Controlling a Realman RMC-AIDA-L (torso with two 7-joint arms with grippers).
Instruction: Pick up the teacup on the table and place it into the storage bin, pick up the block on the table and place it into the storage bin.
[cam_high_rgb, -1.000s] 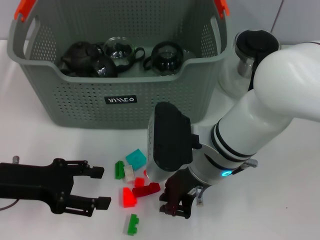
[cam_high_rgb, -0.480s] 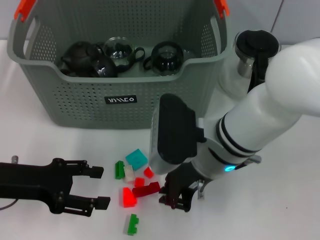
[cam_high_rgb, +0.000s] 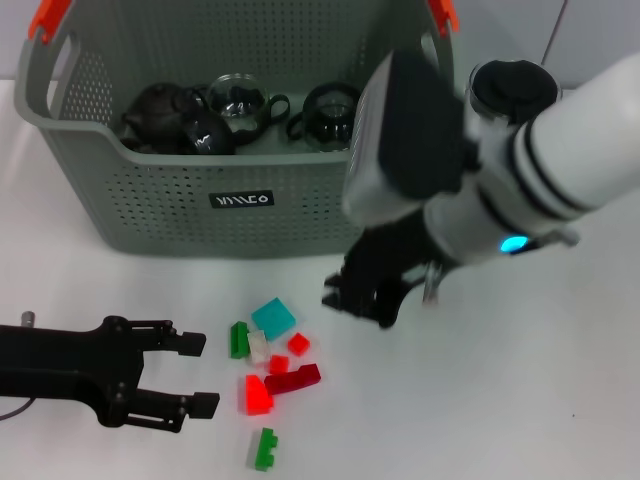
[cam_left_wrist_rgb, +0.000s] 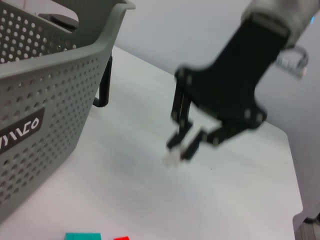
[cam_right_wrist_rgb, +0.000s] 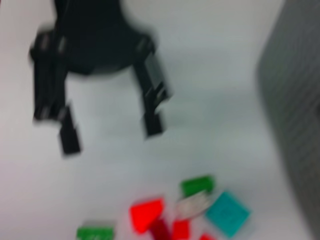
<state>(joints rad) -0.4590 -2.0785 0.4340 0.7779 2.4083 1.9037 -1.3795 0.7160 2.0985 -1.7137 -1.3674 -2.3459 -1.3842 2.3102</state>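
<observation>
The grey-green storage bin (cam_high_rgb: 150, 200) stands at the back with dark teapots and a glass teacup (cam_high_rgb: 238, 98) inside it. Loose blocks lie in front of it: a teal block (cam_high_rgb: 272, 318), a bright red block (cam_high_rgb: 256, 394), a dark red block (cam_high_rgb: 293, 379) and a green block (cam_high_rgb: 264, 449). My right gripper (cam_high_rgb: 360, 292) hangs in the air before the bin's right front corner. In the left wrist view the right gripper (cam_left_wrist_rgb: 182, 150) pinches what looks like a small pale block (cam_left_wrist_rgb: 172, 158). My left gripper (cam_high_rgb: 198, 373) hangs open above the table, left of the blocks.
A glass pitcher with a black lid (cam_high_rgb: 510, 95) stands right of the bin, partly behind my right arm. A white block (cam_high_rgb: 259, 347), a second green block (cam_high_rgb: 238, 340) and small red blocks (cam_high_rgb: 298, 344) lie among the others.
My right gripper has risen from the table beside the dark red block and moved back toward the bin. The left arm and the loose blocks have not moved.
</observation>
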